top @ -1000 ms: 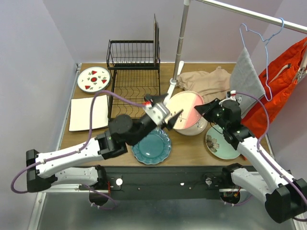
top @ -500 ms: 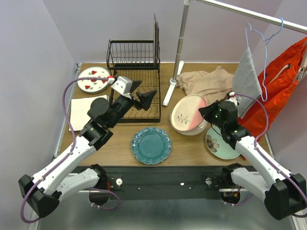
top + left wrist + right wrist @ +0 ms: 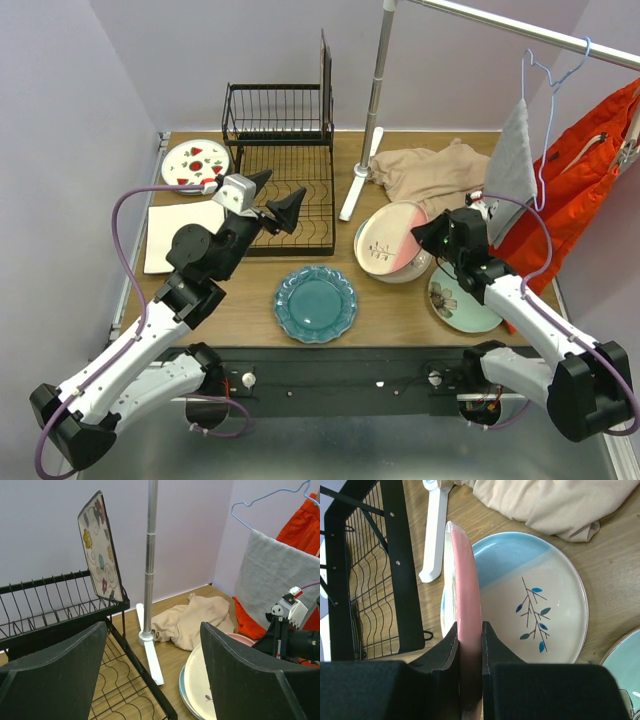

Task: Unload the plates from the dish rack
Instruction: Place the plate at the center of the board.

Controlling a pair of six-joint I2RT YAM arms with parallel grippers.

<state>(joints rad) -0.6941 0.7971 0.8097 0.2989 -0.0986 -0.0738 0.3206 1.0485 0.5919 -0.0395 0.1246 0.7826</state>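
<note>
The black wire dish rack stands at the back of the table. A square floral plate stands upright in its upper basket and also shows in the left wrist view. My left gripper is open and empty above the rack's lower tray. My right gripper is shut on the rim of the cream-pink plate, which it holds tilted on edge over the cream-blue plate. On the table lie a teal scalloped plate, a pale green floral plate, a red-fruit plate and a square white plate.
The metal clothes-rail pole and its white foot stand just right of the rack. A beige cloth lies behind the stacked plates. A grey towel on a hanger and an orange garment hang at the right.
My left arm has swung left from beside the cream-pink plate to above the rack, gripper open. My right gripper has lowered the tilted cream-pink plate toward the cream-blue plate.
</note>
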